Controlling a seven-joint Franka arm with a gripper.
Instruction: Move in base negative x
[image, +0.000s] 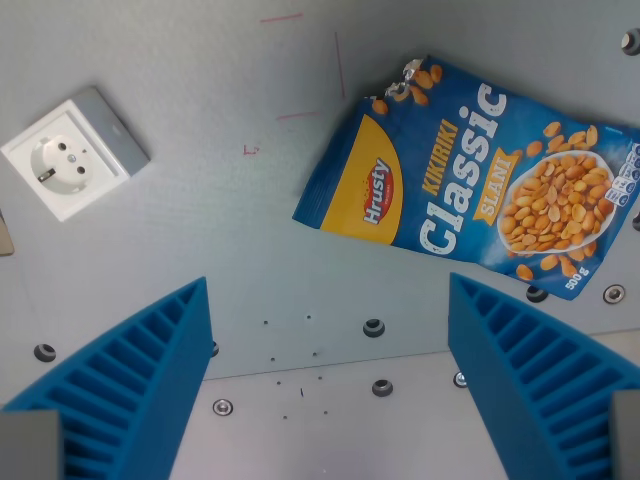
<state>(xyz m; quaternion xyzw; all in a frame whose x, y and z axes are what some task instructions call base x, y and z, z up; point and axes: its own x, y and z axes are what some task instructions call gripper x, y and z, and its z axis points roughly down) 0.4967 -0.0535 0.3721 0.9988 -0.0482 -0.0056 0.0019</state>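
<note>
My gripper (330, 385) is open, with nothing between its two blue ribbed fingers (130, 385), which rise from the bottom corners of the wrist view. Below it lies a grey metal table (200, 230). A blue peanut bag (470, 175) marked "Classic" lies flat on the table at the wrist view's upper right, beyond the right finger and apart from it. A white wall socket (72, 152) on a grey plate lies at the upper left, also apart from the fingers.
Screw heads (374, 327) and small holes dot the table between the fingers. Faint red pen marks (300, 115) show near the top middle. A plate seam runs across the table just above the lower screws.
</note>
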